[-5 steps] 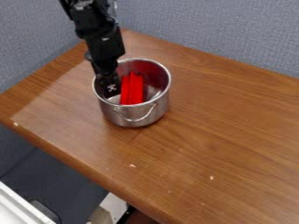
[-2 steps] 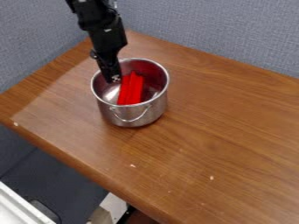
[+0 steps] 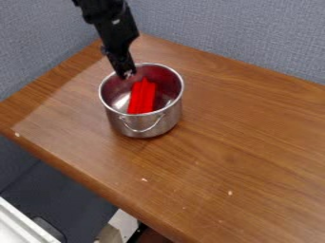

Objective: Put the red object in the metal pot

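Block [image 3: 143, 96], the red one, is inside the metal pot [image 3: 152, 122], leaning along the middle part of its interior, its long axis running roughly near to far. From there my gripper [image 3: 125, 74] lies toward the far left, its tips by the pot's far rim, apart from the block. I see its fingers pressed together with nothing between them. With the block inside, I judge the placing done; my next move should be up and away, clear of the rim.
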`<state>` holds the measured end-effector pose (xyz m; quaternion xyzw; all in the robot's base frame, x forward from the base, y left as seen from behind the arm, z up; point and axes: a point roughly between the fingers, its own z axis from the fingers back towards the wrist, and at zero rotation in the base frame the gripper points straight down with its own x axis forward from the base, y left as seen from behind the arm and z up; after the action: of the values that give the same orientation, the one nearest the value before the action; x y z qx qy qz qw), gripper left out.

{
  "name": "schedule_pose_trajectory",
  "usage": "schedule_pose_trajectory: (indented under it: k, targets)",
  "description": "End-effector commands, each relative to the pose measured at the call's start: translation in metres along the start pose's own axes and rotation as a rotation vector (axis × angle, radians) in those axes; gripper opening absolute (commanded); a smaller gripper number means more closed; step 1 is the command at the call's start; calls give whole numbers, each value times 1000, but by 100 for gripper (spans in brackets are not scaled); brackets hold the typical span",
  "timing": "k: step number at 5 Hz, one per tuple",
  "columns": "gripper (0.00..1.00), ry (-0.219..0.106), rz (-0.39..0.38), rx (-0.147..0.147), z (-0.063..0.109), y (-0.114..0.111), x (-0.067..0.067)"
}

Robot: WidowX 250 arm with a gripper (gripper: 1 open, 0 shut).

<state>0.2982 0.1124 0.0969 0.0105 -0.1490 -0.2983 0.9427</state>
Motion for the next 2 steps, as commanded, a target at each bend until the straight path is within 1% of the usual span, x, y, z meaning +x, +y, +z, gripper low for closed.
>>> schedule_pose_trajectory:
  k: [1, 2]
  targets:
    - [0, -66, -9, 63, 23, 5, 14]
    - [0, -97, -13, 56, 12, 17, 21]
